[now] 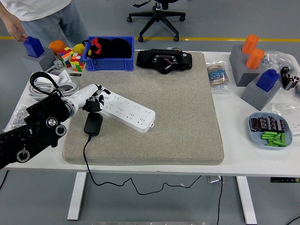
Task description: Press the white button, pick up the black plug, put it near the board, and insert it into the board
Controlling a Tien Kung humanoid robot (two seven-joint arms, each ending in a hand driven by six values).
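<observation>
A white power strip lies slanted on the grey felt mat, left of centre. A black plug rests on the mat just below the strip's left end, its black cable running off the near table edge. My left hand hangs over the strip's left end with its fingers curled downward onto it, holding nothing. Whether a fingertip touches the white button is hidden by the hand. My right hand does not show.
A blue bin with black items and a black device stand at the mat's far edge. Coloured cubes, white cables and a person are far left. Grey blocks and a plate of batteries sit right.
</observation>
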